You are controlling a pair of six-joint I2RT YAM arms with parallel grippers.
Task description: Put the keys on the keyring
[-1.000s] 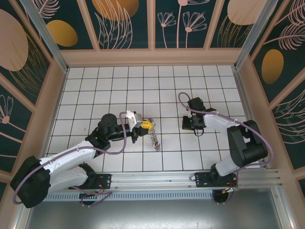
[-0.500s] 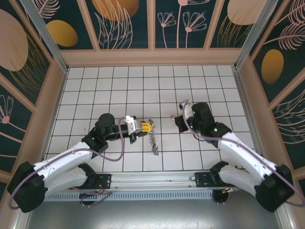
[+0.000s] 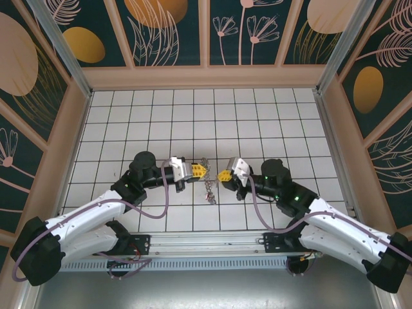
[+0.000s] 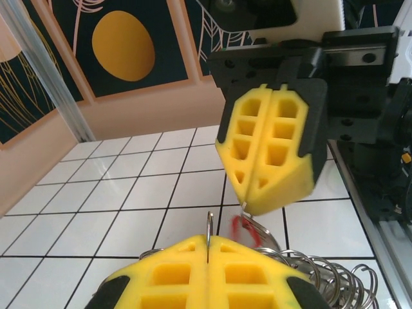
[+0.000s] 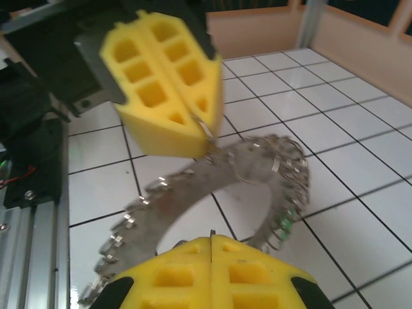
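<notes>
Low over the white-tiled bench [image 3: 193, 116], the grey keyring [image 3: 208, 185], its rim fringed with silvery bits, hangs on edge from the left claw [image 3: 202, 170], whose yellow pads [image 4: 206, 280] are pressed together on a thin wire loop at the rim. Facing it tip to tip, the right claw [image 3: 221, 175] pinches a red-headed key [image 4: 241, 226] just beside the ring. Dark floral panels [image 3: 244, 32] wall the far side.
</notes>
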